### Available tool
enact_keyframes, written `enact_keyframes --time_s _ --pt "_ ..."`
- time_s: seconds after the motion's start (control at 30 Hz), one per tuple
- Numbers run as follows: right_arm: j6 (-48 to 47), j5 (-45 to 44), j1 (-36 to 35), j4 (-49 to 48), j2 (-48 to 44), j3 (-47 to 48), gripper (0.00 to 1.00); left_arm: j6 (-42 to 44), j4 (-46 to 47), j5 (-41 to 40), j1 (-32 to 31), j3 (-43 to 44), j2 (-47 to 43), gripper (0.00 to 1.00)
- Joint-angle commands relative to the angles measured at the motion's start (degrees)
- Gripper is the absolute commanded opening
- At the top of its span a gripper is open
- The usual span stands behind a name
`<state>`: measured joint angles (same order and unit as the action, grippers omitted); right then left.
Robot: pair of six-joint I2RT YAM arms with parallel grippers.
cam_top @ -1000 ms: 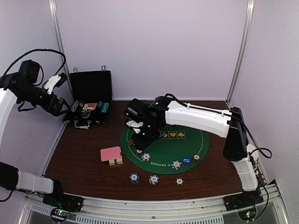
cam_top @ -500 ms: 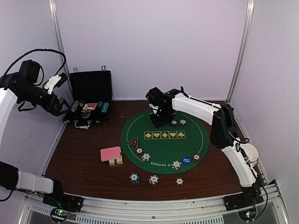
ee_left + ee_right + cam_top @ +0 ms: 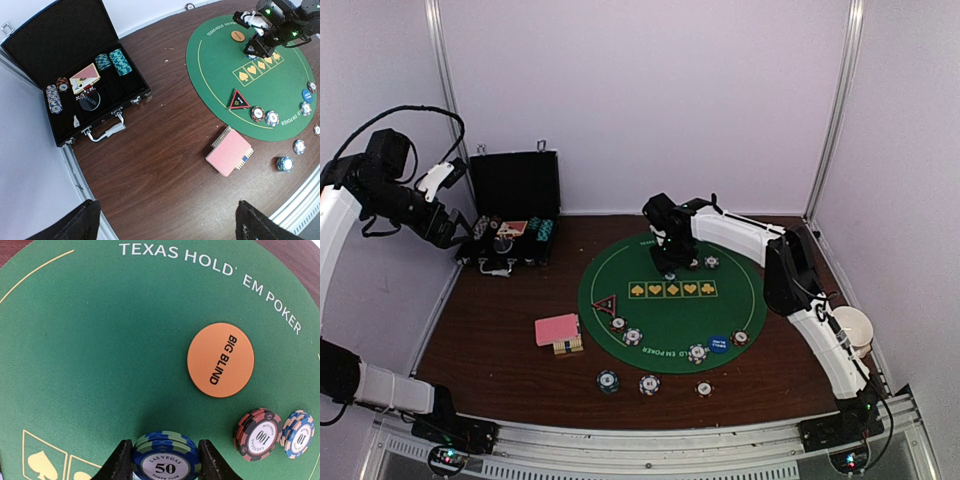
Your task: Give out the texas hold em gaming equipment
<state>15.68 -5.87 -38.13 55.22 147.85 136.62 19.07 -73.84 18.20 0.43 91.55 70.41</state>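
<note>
squarely, chip stack (image 3: 165,449), pinched within right end effector (image 3: 165,461)

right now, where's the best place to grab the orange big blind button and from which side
By its rim, from straight above. The orange button lies flat and thin on the green mat, so probably only opposite edges offer a pinch. Keep the fingers off the side facing the red 100 chip, which sits close by.

1. I see a dark wood table (image 3: 500,330) with a round green felt mat (image 3: 670,320) at its centre.
2. An open black case (image 3: 510,215) sits far left.
3. A stack of pink-backed cards (image 3: 558,330) lies just left of the mat, and three poker chips (image 3: 650,384) sit on the near side of it.
</note>
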Motion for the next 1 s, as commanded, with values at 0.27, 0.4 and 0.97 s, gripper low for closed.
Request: enact_keyframes --time_s 0.27,0.4,0.97 --pt "1.20 -0.28 0.78 -0.46 2.51 2.53 0.22 0.61 0.34 0.26 0.43 0.60 -0.03 0.98" --pt "1.28 0.74 0.48 -0.62 1.69 1.36 0.21 0.66 0.36 0.27 0.43 0.65 -0.02 0.98" --pt "0.64 -3.20 -1.40 0.13 -3.00 -3.56 0.52 0.97 0.45 0.29 0.38 0.31 -0.43 0.98"
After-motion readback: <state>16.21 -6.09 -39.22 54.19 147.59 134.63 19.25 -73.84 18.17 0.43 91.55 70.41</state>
